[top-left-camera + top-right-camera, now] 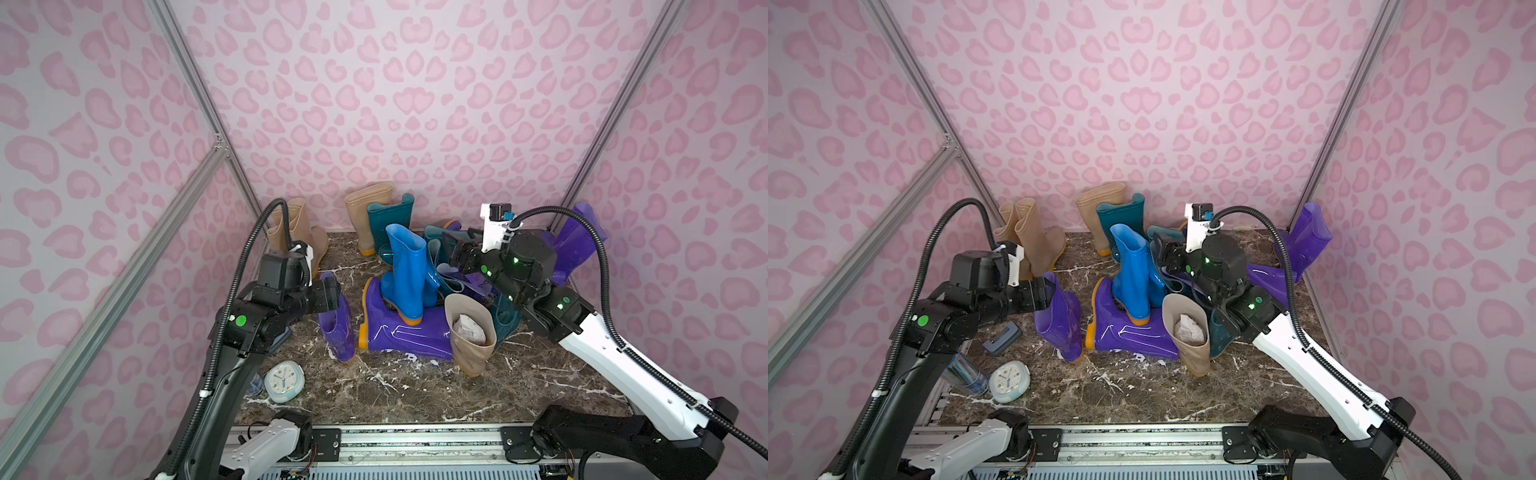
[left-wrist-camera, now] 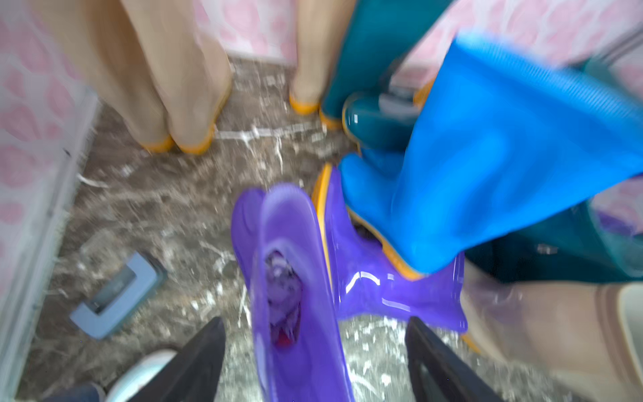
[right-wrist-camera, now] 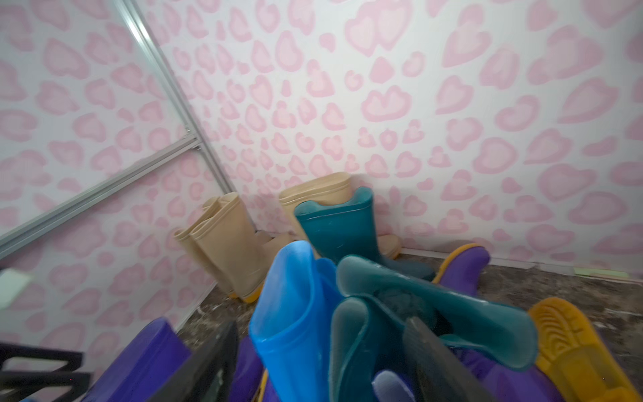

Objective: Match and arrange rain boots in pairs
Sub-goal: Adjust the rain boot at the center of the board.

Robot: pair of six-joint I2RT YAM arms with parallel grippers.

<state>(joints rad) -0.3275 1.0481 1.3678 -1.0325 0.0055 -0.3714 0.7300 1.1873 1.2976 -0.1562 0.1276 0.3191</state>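
The upright purple boot (image 1: 337, 332) is standing at the marble table's (image 1: 415, 395) 9 o'clock, long axis vertical, mouth facing up. The left gripper (image 2: 315, 362) is hovering spread, one finger on either side of its rim. The right gripper (image 3: 318, 334), also spread, is hanging over the blue boot (image 3: 295, 313) and a teal boot (image 3: 417, 299) toward 12 o'clock.

The left arm (image 1: 237, 374) is black with a green dot (image 1: 240, 320); the right arm (image 1: 536, 270) has a white link (image 1: 623, 361). Ribbed black cables (image 1: 249, 257) arc over both.
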